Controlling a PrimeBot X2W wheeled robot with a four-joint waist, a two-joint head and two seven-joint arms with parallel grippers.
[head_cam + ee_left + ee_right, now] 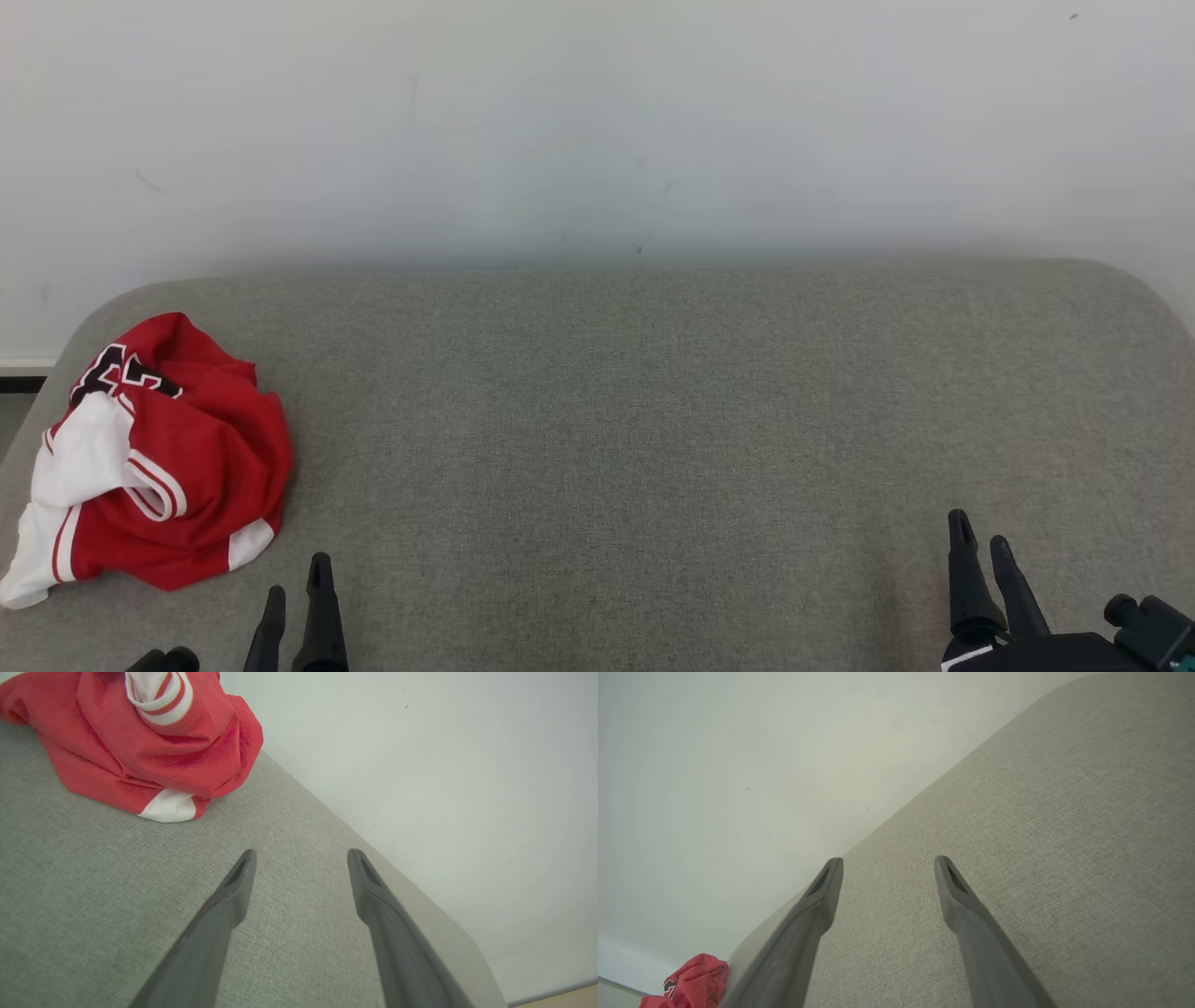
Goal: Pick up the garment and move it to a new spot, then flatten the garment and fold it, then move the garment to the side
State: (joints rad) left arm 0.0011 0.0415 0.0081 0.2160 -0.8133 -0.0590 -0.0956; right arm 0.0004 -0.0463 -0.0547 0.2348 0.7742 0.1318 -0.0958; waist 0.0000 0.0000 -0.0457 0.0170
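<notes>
On the red garment (187, 457), black characters (117, 373) are too crumpled to read.

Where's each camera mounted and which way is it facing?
Head view: on the head, looking forward-down over the grey surface to the wall; left pincer lower left, right pincer lower right.
Left wrist view: along the open left pincer toward the red garment.
Right wrist view: along the open right pincer over the grey surface.
Shared: all see the garment.
</notes>
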